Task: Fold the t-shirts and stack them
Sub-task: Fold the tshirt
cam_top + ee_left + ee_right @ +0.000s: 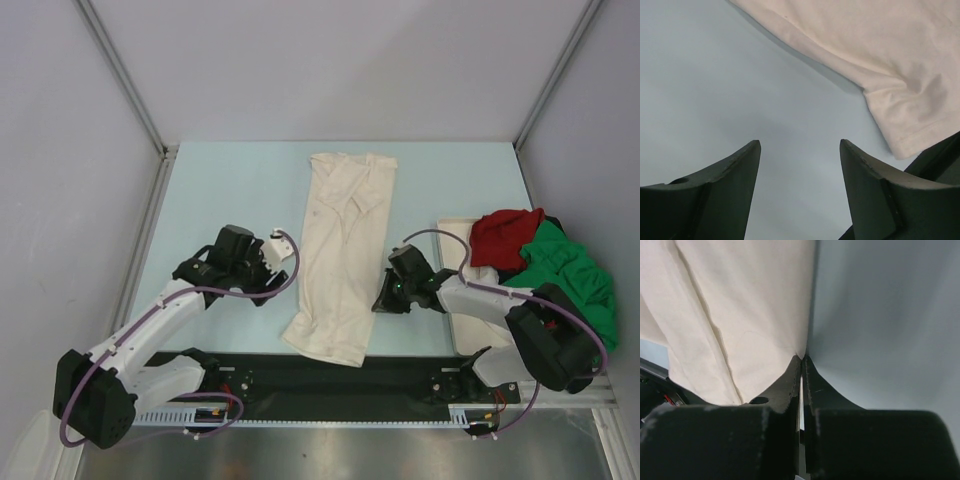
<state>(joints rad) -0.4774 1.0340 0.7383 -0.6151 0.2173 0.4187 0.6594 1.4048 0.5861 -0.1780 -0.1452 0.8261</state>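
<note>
Right wrist: closed tool on cream t-shirt

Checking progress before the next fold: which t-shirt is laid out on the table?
The cream t-shirt, stretched lengthwise in the middle; the red t-shirt and green t-shirt lie bunched at right.

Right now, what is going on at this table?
Two robot arms are working on the cream t-shirt, which lies as a long narrow strip in the middle of the table. The right claw is shut at its right edge; whether it pinches cloth is unclear. The left claw is open over bare table beside the left edge. The red t-shirt and green t-shirt lie crumpled at the right.
</note>
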